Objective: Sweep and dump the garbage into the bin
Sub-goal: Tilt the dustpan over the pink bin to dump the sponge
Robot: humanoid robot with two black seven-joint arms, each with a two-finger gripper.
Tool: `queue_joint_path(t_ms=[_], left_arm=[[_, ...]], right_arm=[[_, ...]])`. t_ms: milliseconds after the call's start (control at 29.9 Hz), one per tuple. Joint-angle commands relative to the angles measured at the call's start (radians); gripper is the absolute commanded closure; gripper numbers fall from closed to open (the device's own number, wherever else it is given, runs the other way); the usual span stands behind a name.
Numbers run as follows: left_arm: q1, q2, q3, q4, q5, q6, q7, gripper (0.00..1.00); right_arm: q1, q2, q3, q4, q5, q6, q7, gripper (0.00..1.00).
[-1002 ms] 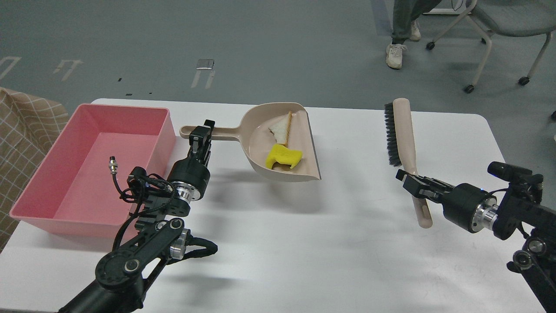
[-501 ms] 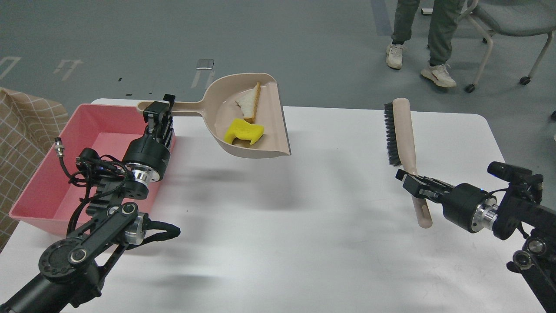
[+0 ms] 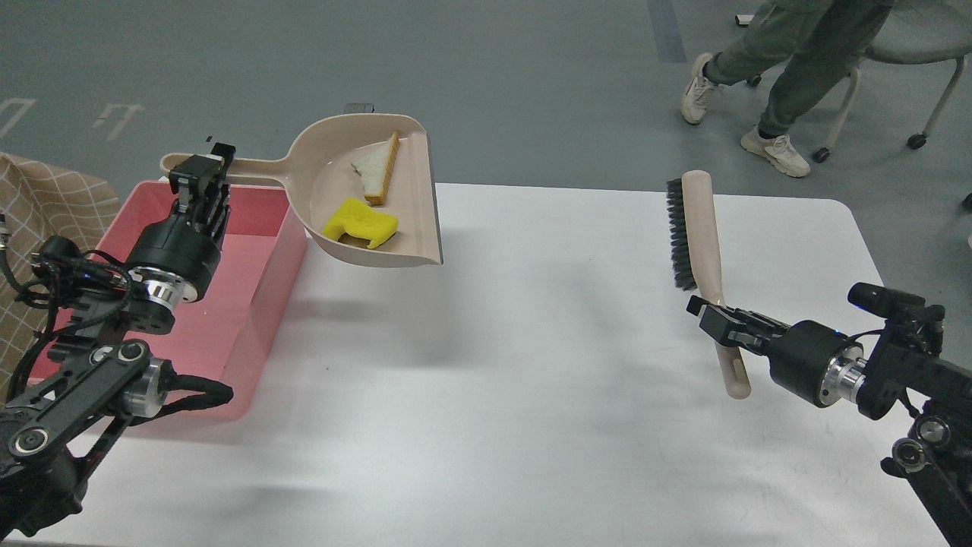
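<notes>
Your left hand (image 3: 199, 176) is clamped on the handle of the beige dustpan (image 3: 364, 205), holding it in the air, clear of the white desk (image 3: 531, 380). Both scraps of garbage sit inside the pan: the triangular bread slice (image 3: 377, 165) lies toward the far side, and the yellow sponge block (image 3: 361, 222) lies nearer you, close to the pan's near wall.

The relation that matters now is pan to bin. The pink bin (image 3: 258, 251) lies to the left of the pan's scoop, partly under your left arm. The dustpan's long axis runs left to right, with the handle end over the bin's far edge and the scoop hanging just past the bin's right wall, over the desk. The pan's open lip faces right, away from the bin. I judge that the scoop needs to travel further left until it is above the bin's floor, and the pan must then tip so the scraps slide out; with the lip pointing away, a plain tilt could drop them on the desk instead.

Your right hand (image 3: 721, 323) is closed around the handle of the hand brush (image 3: 695, 232), bristles pointing left, well apart from the bin. The left arm is plainly the one placed for the dump.
</notes>
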Motion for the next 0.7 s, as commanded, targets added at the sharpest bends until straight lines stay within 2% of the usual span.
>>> queue_joint_path(t_ms=[0, 234, 468, 568, 668], left_arm=[[0.033, 0.030, -0.056, 0.002, -0.005, -0.052, 0.002, 1.00], [0.085, 0.078, -0.108, 0.002, -0.006, -0.081, 0.000, 1.00], [0.160, 0.072, -0.221, 0.002, -0.025, -0.180, -0.018, 1.00], [0.192, 0.081, -0.264, 0.018, -0.098, -0.248, -0.050, 1.00], [0.209, 0.085, -0.286, 0.040, -0.115, -0.280, -0.058, 1.00]], right_arm=[[0.000, 0.000, 0.000, 0.000, 0.000, 0.000, 0.000, 0.78], [0.000, 0.000, -0.003, -0.002, 0.001, 0.000, 0.009, 0.78], [0.000, -0.001, -0.009, 0.000, 0.000, 0.000, 0.011, 0.78], [0.000, -0.003, -0.011, 0.000, 0.000, 0.000, 0.012, 0.77], [0.000, -0.003, -0.012, 0.000, 0.000, 0.000, 0.012, 0.77]])
